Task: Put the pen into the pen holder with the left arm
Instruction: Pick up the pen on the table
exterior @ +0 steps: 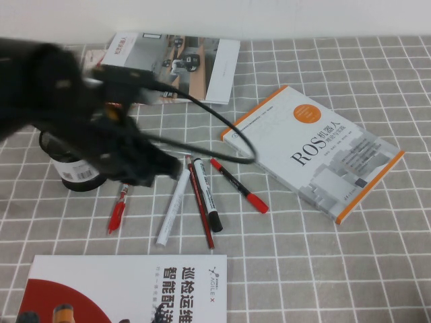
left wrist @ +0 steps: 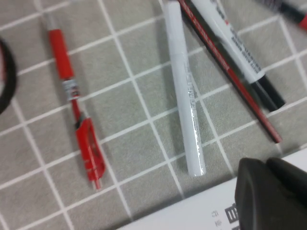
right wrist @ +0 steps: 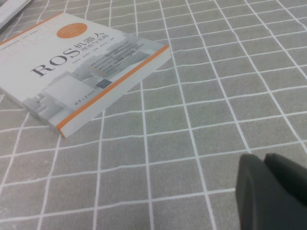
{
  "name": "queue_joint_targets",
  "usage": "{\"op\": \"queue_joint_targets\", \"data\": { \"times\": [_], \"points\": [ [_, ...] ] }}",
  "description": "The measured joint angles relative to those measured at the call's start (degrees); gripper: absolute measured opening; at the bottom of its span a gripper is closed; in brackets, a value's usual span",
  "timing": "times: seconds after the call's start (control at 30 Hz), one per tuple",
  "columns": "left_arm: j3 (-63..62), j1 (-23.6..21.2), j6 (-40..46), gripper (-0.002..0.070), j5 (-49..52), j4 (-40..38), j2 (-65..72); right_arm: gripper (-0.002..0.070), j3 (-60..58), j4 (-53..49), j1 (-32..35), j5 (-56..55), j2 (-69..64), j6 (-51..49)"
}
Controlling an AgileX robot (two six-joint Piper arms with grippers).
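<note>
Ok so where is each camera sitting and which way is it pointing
High view: raised on the robot's side, angled down at the table; the blurred left arm covers the pen holder.
Left wrist view: above the white pen; left gripper shows.
Right wrist view: low, facing the ROS book; right gripper shows.
Shared: the high view also shows pen and book.

left arm (exterior: 60,108) motion-blurred, hiding most of the pen holder (exterior: 77,173), left gripper (left wrist: 271,194) cut off at frame edge
</note>
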State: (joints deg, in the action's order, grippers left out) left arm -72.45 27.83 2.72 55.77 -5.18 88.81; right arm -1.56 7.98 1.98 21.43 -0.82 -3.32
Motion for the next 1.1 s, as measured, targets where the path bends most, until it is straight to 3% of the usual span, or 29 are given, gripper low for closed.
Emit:
{"op": "queue_joint_targets", "data": {
  "times": [0.17,0.47,0.53,0.77,1.1],
  "points": [
    [-6.8,2.4,-0.6,-0.0002,5.3,2.4,8.5,-0.0015,0.0,0.0,0.0,0.0,0.0,0.0],
    [-10.9,2.5,2.6,0.0009,7.4,4.4,15.8,-0.0015,0.0,0.0,0.0,0.0,0.0,0.0],
    [-10.9,2.5,3.3,0.0043,7.2,4.3,16.9,-0.0015,0.0,0.0,0.0,0.0,0.0,0.0],
    [-11.0,2.5,3.7,0.0293,6.9,3.9,21.4,-0.0015,0.0,0.0,0.0,0.0,0.0,0.0],
    [-11.3,2.5,3.9,0.033,5.0,3.9,25.6,-0.0015,0.0,0.0,0.0,0.0,0.0,0.0]
  ]
}}
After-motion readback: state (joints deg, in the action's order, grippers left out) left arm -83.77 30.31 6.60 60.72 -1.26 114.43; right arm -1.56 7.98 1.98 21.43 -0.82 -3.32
